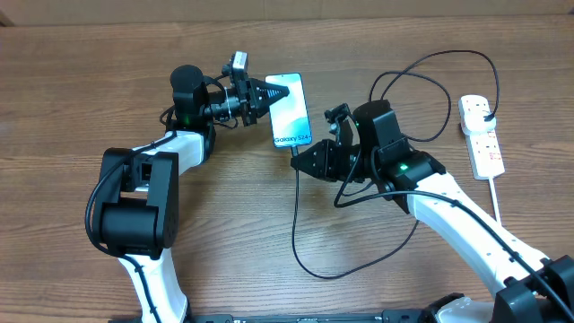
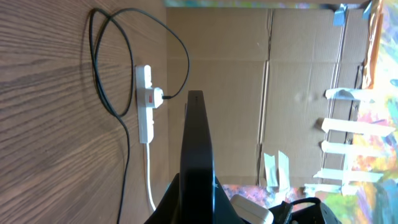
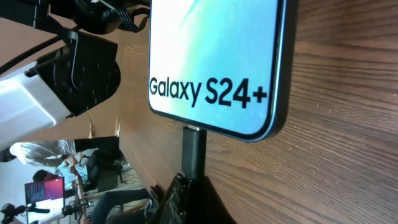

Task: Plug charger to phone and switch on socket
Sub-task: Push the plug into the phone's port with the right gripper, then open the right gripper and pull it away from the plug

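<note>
The phone (image 1: 292, 108) is held screen-up above the centre of the counter (image 1: 81, 54). Its long axis runs far to near, leaning slightly right at the near end. The left gripper (image 1: 276, 91) comes in from the left and is closed on the phone's far end; in the left wrist view the phone stands edge-on straight out from between its fingers.

The right gripper (image 1: 300, 160) sits just near of the phone's near edge, pinching the connector (image 3: 193, 148) of the charger (image 1: 295, 215). The connector points along the phone's long axis and meets the middle of that edge. How deep it sits cannot be told.

So the plug-in move likely turns on one line: a push away along the phone's axis, with the left gripper bracing the opposite end.

The socket (image 1: 482, 136) lies well apart at the far right, its long axis also far to near, with the white plug (image 2: 158, 96) seated in it. The right arm is plainly the nearer one for the switch, and it would have to release the connector first.
</note>
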You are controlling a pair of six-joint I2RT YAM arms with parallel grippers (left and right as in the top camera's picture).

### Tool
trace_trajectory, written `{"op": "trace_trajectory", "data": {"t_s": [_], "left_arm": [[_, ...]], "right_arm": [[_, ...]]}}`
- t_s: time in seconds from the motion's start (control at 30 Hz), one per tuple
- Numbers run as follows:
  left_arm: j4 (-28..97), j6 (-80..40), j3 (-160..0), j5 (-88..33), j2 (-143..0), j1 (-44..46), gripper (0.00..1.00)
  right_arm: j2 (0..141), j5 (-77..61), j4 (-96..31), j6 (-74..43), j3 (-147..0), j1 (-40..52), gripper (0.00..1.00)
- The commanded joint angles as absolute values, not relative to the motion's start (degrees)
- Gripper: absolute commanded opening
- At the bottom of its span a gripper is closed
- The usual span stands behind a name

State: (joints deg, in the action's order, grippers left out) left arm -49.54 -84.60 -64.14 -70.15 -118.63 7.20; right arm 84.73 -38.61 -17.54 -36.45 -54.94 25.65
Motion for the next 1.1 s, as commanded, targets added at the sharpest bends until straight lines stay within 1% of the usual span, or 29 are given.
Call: {"op": "trace_trajectory", "data": {"t_s": [0.0,0.17,0.53,1.07], "left_arm": [[-50.0,-82.2,-64.4,-81.1,-118.5,9.1,0.05],[-50.0,-82.2,-64.4,-80.4,-118.5,9.1,0.04],[-50.0,-82.0,-64.4,-81.0,-118.5,9.2,0.05],[-50.0,-81.1,-64.4,-80.8,-118.5,9.6,0.04]], "right_arm": [[85.1,-33.5,-15.2,-36.7,-55.5,24.8,0.04],[85.1,-33.5,-16.8,-36.7,-55.5,24.7,0.04],[85.1,-33.5,-14.0,-37.1,-55.6,23.1,0.04],[85.1,-33.2,-13.9,-37.1,-55.6,23.1,0.04]]}}
